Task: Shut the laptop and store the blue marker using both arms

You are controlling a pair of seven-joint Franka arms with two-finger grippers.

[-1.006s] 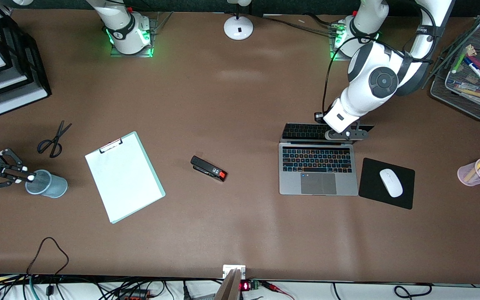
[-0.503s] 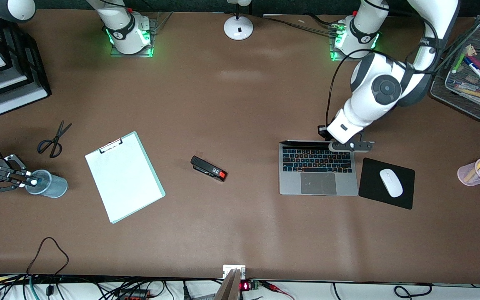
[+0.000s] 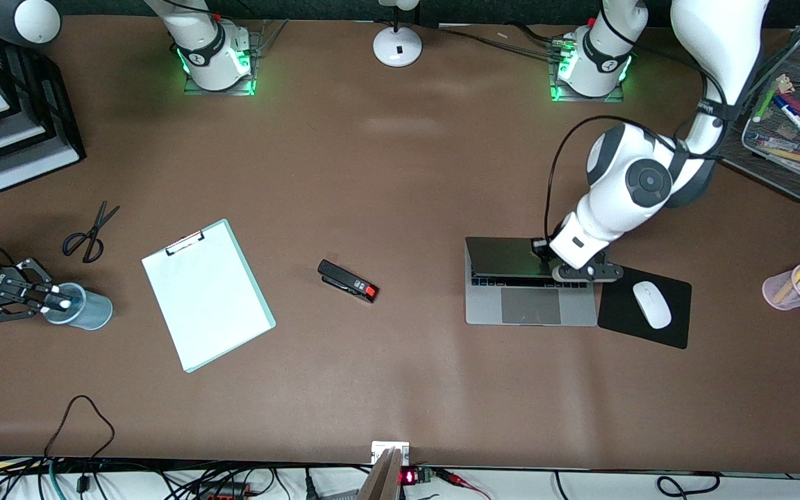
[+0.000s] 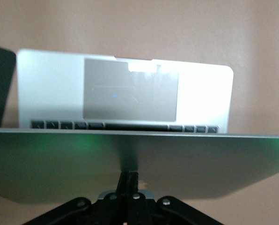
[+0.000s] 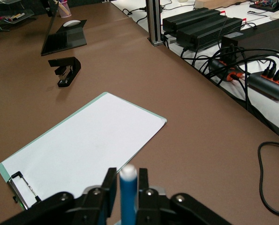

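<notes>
The silver-grey laptop (image 3: 532, 305) lies toward the left arm's end of the table. Its lid (image 3: 504, 258) is tilted low over the keys. My left gripper (image 3: 584, 272) is shut and presses on the lid's outer face near its middle. In the left wrist view the lid (image 4: 130, 154) spans the picture in front of my left gripper (image 4: 130, 176), with the trackpad (image 4: 130, 93) past it. My right gripper (image 3: 53, 300) is shut on the blue marker (image 3: 63, 303), its white end up, over the rim of a blue-grey cup (image 3: 84, 310). The right wrist view shows the marker (image 5: 128, 197) between the fingers of my right gripper (image 5: 128, 180).
A clipboard (image 3: 207, 294) with white paper, a black stapler (image 3: 348, 280) and scissors (image 3: 87, 232) lie mid-table. A white mouse (image 3: 651, 304) sits on a black mouse pad (image 3: 615, 319) beside the laptop. A pink cup (image 3: 792, 292) and a mesh tray (image 3: 775, 149) hold other markers.
My left gripper has pushed the laptop lid from open to low over the keyboard. My right gripper has shifted slightly with the marker at the cup.
</notes>
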